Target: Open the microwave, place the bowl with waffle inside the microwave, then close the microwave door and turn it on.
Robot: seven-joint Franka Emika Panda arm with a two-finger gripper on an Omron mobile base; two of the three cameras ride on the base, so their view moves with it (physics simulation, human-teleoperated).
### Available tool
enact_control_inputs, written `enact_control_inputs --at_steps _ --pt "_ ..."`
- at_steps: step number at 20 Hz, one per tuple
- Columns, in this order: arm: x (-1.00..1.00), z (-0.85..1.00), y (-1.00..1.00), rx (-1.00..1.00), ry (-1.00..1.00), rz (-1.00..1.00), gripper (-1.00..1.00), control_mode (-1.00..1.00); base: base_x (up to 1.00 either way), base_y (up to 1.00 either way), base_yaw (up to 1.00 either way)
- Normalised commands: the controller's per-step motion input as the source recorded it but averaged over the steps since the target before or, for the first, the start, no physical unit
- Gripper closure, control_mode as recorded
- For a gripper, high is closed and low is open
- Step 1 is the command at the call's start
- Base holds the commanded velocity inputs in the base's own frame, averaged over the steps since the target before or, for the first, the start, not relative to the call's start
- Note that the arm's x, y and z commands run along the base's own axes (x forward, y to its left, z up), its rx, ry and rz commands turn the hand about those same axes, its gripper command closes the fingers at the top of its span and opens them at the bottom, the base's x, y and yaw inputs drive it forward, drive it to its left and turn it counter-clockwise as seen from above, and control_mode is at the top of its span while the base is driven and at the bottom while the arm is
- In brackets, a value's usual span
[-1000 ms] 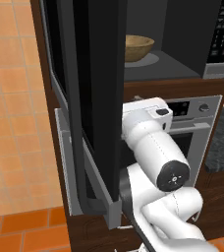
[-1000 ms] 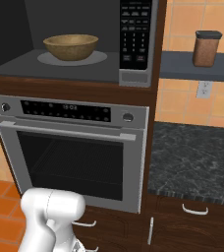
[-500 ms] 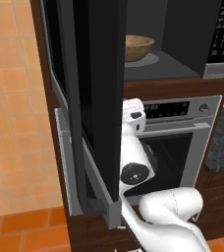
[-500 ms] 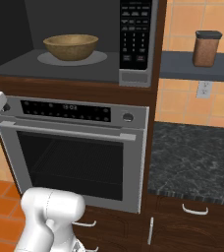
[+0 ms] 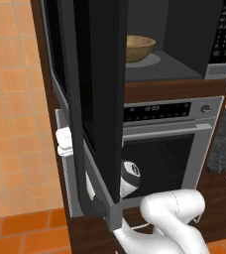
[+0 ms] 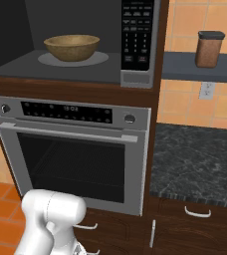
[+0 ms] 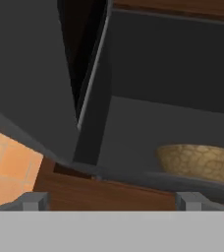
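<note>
silver oven (image 6: 75,154), brown canister (image 6: 208,49) on shelf (image 6: 185,67), dark countertop (image 6: 195,164)

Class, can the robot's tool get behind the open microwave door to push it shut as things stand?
Probably not: the tool sits open at the microwave door's inner side, with the door in the way.

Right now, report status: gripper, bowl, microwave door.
Gripper open, empty, low beside the door, aimed into the cavity. Bowl sits on the turntable inside the microwave. Microwave door swung wide open. Nothing blocking its swing.
</note>
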Motion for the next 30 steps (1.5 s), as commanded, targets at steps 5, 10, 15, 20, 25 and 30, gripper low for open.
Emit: enact_control_inputs --at_steps 5,10,15,20,25,30 --pt "-0.25 -0.10 0.64 0.00 -0.04 -0.02 -1.00 -1.00 0.00 0.00 0.00" --pt "-0.30 -0.12 0.83 -0.01 -0.03 -0.08 -1.00 -1.00 0.00 0.00 0.00" --pt "-0.33 -0.19 0.87 -0.04 -0.02 -0.10 -1.00 -1.00 0.00 0.00 0.00" --pt "-0.49 0.00 0.59 -0.01 -0.03 -0.17 -1.00 -1.00 0.00 0.00 0.00" --pt "-0.49 0.00 0.47 -0.03 -0.04 -0.21 -1.00 -1.00 0.00 0.00 0.00" --pt "-0.48 0.06 0.17 -0.02 -0.08 -0.31 -1.00 -1.00 0.00 0.00 0.00"
